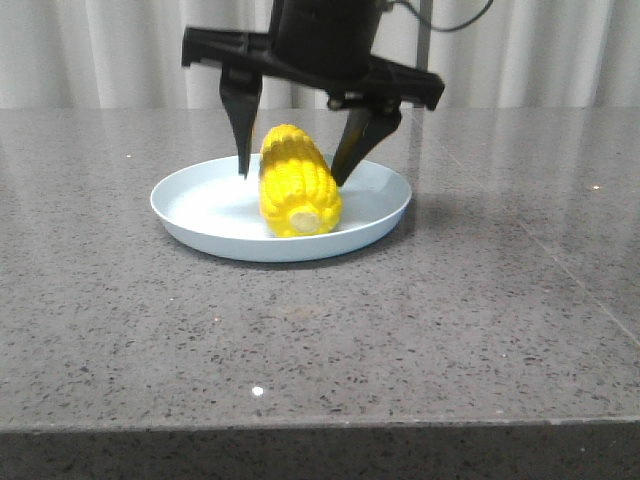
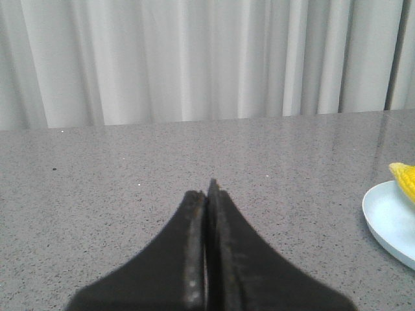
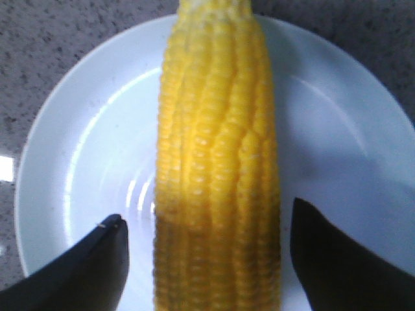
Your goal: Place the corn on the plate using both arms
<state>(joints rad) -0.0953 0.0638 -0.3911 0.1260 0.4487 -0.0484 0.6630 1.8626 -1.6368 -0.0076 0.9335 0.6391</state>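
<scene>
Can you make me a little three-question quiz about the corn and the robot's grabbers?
1. True or false: the corn lies on the plate.
2. The right gripper is: A) squeezing the corn, B) open around the corn without touching it, C) far from the plate.
3. Fill in: the left gripper has its fingers pressed ____, holding nothing.

Key: 1 true; 2 B; 3 together.
</scene>
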